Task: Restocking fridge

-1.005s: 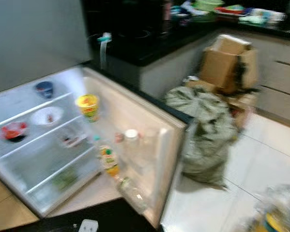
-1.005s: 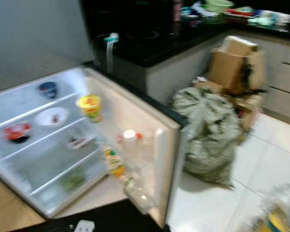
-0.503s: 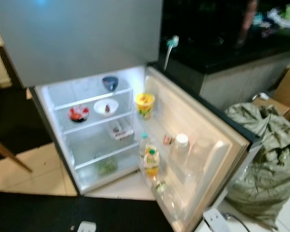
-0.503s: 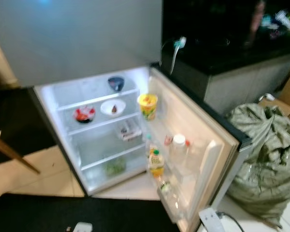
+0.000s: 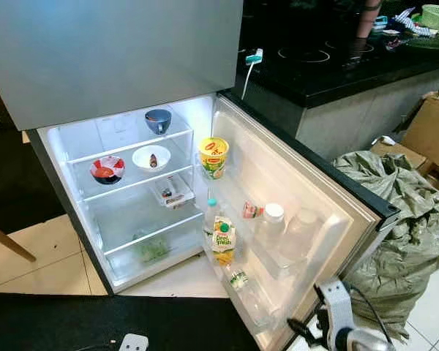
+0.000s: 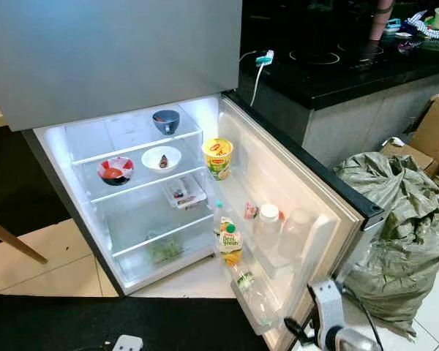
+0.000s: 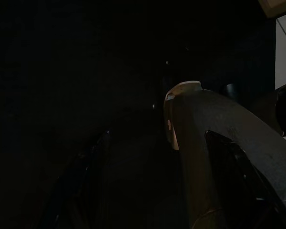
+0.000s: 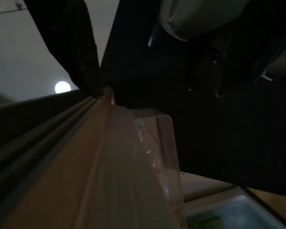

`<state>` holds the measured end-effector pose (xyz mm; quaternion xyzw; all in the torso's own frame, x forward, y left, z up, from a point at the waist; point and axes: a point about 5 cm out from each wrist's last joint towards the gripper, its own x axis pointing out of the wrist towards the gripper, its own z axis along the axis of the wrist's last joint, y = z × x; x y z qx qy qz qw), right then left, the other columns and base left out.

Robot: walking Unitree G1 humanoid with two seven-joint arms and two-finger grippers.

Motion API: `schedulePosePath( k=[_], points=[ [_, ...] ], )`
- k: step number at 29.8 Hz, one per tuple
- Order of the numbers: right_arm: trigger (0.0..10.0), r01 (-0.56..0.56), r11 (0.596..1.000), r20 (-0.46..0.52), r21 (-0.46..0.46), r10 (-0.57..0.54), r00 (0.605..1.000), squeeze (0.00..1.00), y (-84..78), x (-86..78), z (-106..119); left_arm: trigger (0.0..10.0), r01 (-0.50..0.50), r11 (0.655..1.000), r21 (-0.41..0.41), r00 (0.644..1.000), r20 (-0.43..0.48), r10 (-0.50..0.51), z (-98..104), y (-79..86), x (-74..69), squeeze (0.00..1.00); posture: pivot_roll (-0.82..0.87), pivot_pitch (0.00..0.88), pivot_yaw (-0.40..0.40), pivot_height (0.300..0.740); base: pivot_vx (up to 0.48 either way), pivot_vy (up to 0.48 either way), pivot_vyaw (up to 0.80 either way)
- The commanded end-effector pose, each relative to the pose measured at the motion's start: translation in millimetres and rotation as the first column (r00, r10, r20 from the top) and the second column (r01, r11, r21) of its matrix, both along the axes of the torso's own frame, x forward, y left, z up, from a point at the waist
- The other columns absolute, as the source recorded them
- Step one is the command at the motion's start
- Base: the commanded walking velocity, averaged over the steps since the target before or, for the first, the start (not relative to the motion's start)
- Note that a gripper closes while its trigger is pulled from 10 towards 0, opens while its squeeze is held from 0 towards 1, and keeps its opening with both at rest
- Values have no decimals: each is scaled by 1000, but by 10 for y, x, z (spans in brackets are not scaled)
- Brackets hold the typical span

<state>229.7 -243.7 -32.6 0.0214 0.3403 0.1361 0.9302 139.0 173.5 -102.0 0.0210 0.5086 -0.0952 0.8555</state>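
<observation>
So the fridge (image 5: 132, 66) stands with its lower door (image 5: 300, 190) swung wide open toward the robot's right, light on inside. Top shelf has a dark blue cup (image 5: 158, 120), the shelf below it a red and white bowl (image 5: 107, 168) and a white bowl (image 5: 151, 157) side by side, then a small tray of packets (image 5: 171, 191) on the next one down, and something green (image 5: 152, 248) in the bottom drawer. Door racks: a yellow noodle cup (image 5: 214, 156) up top, lower down a juice carton (image 5: 222, 240) with a green cap, a white-capped jar (image 5: 269, 223) just beside a clear container (image 5: 301, 232), and a clear bottle (image 5: 246, 289) lying in the lowest rack. Right of the door sits a big grey-green sack (image 5: 399, 234) on the tiled floor, with cardboard boxes (image 5: 432, 131) behind it, and a black bench (image 5: 336, 62) runs along the back. Right arm (image 5: 344, 322) pokes up at the bottom, near the door's outer edge; in its wrist view one finger (image 8: 69, 43) of the right claw sits right at the door's edge, but honestly can't tell if it's clenched or released. Left claw's wrist view is nearly pitch black, with its two fingers (image 7: 86, 181) spread apart, grasping nothing.
</observation>
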Motion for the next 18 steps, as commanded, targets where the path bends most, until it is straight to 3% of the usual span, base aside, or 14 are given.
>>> schedulePosePath(
  k=[1,6,10,18],
  points=[
    [10000,62,998,57,5,-62,996,0,-66,80,80,10000,19,1000,-3,999,-42,-19,-36,-30,-87,0,-101,18,-25,740,0,0,0],
    [10000,135,991,122,-3,-133,984,0,-143,170,173,10000,23,1000,-6,999,-40,-23,-35,-47,-80,0,-99,19,-23,740,0,0,0],
    [10000,207,976,163,-67,-194,967,0,-261,210,238,10000,26,1000,-9,999,-47,-26,-44,-55,-107,0,-94,20,-21,740,0,0,0],
    [10000,240,966,161,-91,-224,961,0,-308,186,229,10000,24,1000,-7,998,-51,-24,-47,-45,-118,0,-91,20,-24,740,0,0,0]
  ],
)
